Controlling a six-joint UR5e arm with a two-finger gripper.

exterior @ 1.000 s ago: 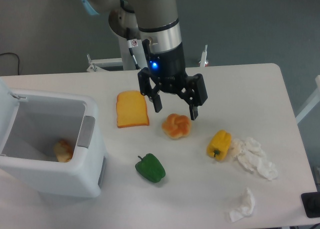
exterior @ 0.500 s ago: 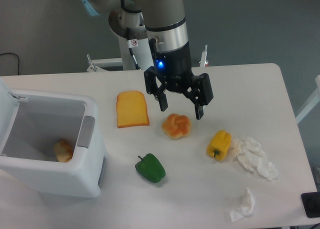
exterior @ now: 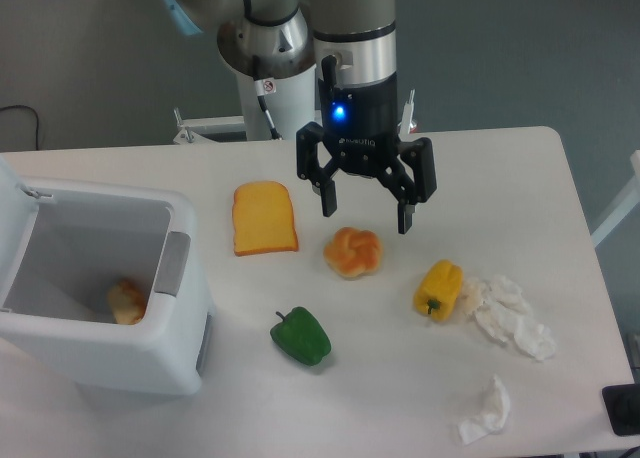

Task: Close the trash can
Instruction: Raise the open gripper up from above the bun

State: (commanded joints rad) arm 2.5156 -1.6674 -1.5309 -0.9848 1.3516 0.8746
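One trash can point(exterior: 95, 353), a boxy white bin with rounded corners, stands at the left end of the white table point(exterior: 520, 168), and everything else is placed from it. Its lid point(exterior: 12, 183) is swung up at the far left edge of the view, so the can is open, and a grey latch tab point(exterior: 174, 263) sits on the wall that faces the rest of the table. Inside, at the bottom, lies a small pale orange food item point(exterior: 126, 300); what it is cannot be told.

Just right of the can and a little toward the back lies a slice of bread point(exterior: 264, 217), flat on the tabletop. Right of the can's near corner rests a green bell pepper point(exterior: 300, 336). Farther right sits a round bun point(exterior: 353, 252), then a yellow bell pepper point(exterior: 439, 288) touching a heap of crumpled white tissue point(exterior: 508, 315). A second crumpled tissue point(exterior: 486, 411) lies apart near the front edge.

Well right of the can, the gripper point(exterior: 366, 211) hangs above the table just behind the bun, its two fingers spread wide and holding nothing, with a blue light glowing on its body.
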